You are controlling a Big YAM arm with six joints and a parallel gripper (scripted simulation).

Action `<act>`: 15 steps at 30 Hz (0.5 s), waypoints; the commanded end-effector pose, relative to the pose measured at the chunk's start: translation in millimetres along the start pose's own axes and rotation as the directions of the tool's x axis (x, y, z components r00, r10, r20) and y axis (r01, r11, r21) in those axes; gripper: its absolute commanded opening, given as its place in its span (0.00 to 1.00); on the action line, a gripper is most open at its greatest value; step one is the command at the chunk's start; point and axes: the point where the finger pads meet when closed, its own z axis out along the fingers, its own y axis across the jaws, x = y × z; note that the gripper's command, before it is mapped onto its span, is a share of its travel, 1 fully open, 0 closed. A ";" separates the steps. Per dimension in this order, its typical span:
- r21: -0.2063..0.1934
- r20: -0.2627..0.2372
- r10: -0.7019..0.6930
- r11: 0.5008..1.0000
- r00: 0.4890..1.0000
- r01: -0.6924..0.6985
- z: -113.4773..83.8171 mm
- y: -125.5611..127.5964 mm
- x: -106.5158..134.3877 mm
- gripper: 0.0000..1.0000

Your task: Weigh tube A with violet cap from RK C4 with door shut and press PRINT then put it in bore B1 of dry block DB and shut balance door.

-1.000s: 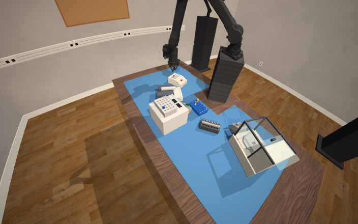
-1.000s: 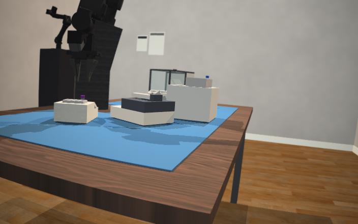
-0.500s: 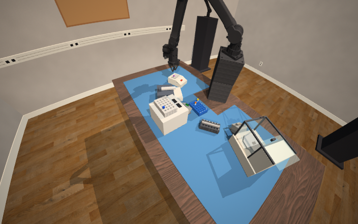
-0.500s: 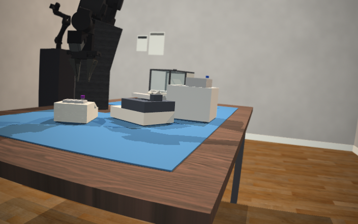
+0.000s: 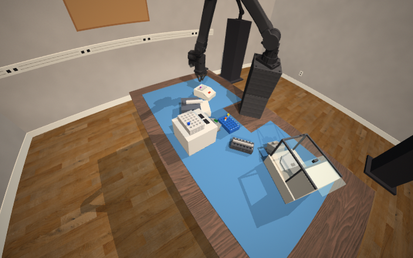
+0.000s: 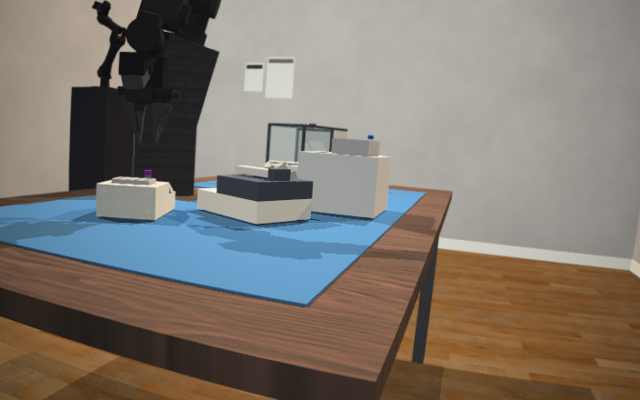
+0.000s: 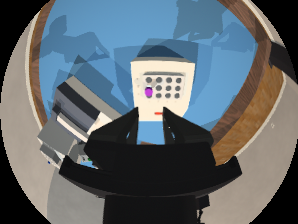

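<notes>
We seem to be in a lab, with a glass-boxed balance at the near right and a blue tube rack on a blue bench mat.
</notes>
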 end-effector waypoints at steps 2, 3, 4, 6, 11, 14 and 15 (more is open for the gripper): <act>-0.002 0.020 -0.019 1.000 1.000 0.019 -17.1 3.2 -8.3 0.30; -0.002 0.019 -0.014 1.000 1.000 0.014 -19.0 1.3 -7.7 0.30; -0.002 0.020 -0.010 1.000 1.000 0.010 -21.1 -0.5 -8.1 0.30; -0.002 0.021 -0.007 1.000 1.000 0.007 -24.7 -2.0 -8.3 0.30; -0.001 0.019 -0.015 1.000 1.000 0.015 -32.2 1.4 -7.5 0.30; -0.002 0.021 -0.007 1.000 1.000 0.007 -38.0 -2.2 -8.1 0.30; -0.002 0.021 -0.007 1.000 1.000 0.007 -38.0 -2.2 -8.1 0.30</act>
